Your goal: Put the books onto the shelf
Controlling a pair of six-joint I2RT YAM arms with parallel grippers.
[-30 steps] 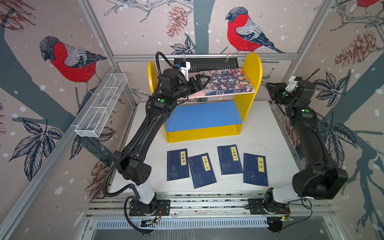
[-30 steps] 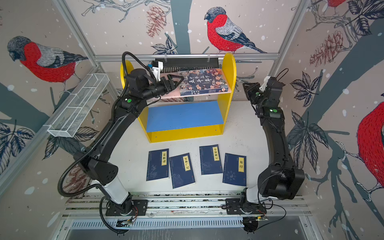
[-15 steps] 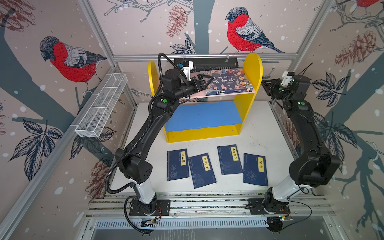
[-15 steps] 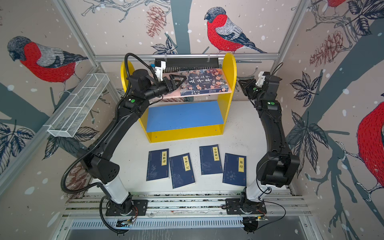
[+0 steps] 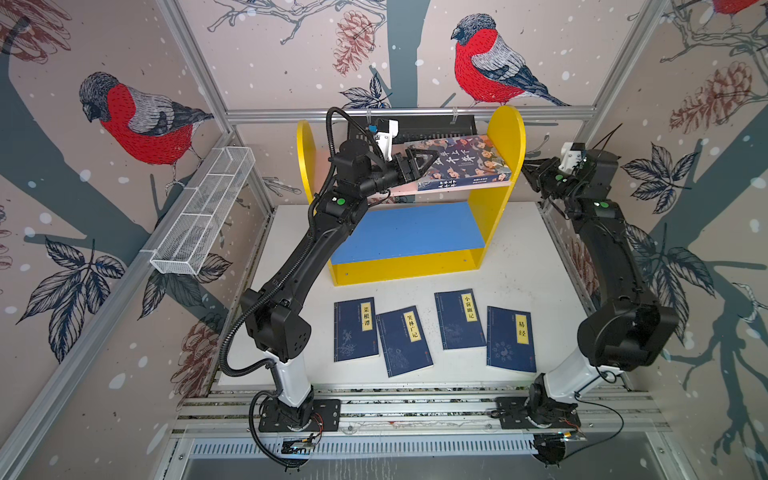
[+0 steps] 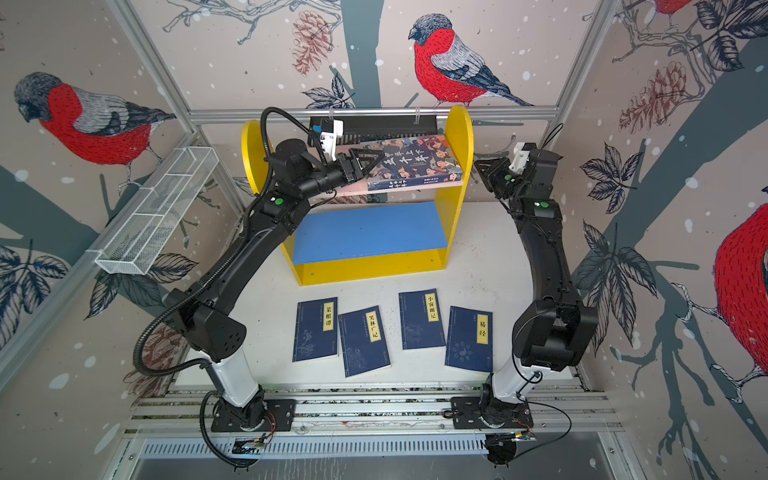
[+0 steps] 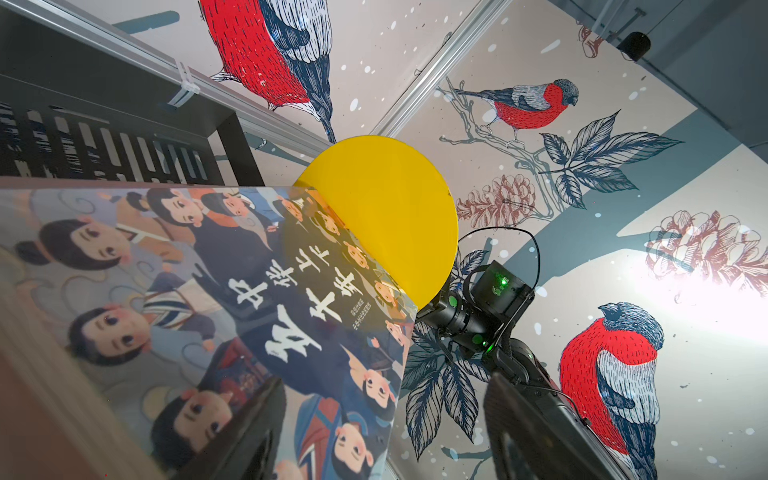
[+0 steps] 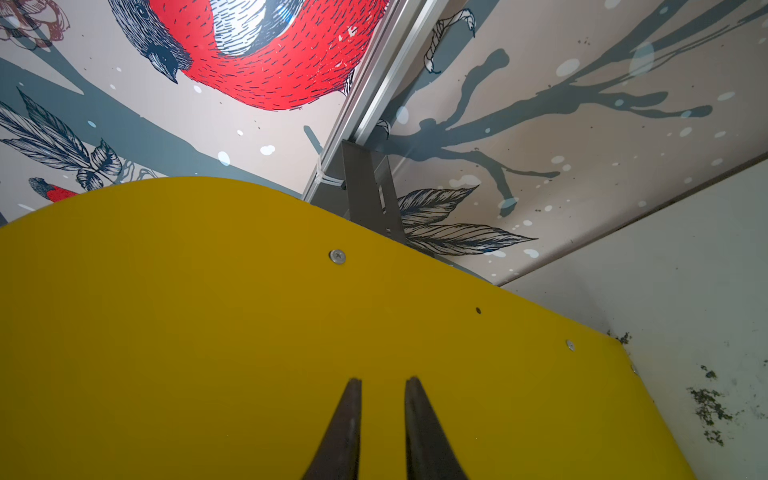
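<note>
Jaws on the left arm stand wide apart and hold nothing. Jaws on the right arm are nearly together, with just a thin gap, and empty too.

Nearest, four thin blue books lie flat in a row on the tabletop, well apart from the shelf. Higher up, the big picture book lies flat on the pink board, close to the right yellow side, with the left jaws at its left end.

I think this step is pushing it right, toward that side. To do it well, the left jaws should push straight along the board (no bumping, or the book turns). Meanwhile the right jaws, just beside that yellow side's outer face, can steady the shelf.

Only the left wrist view shows clear wall between one finger and the book's edge. Only the right wrist view shows that thin gap, and only the top views show the blue books.
</note>
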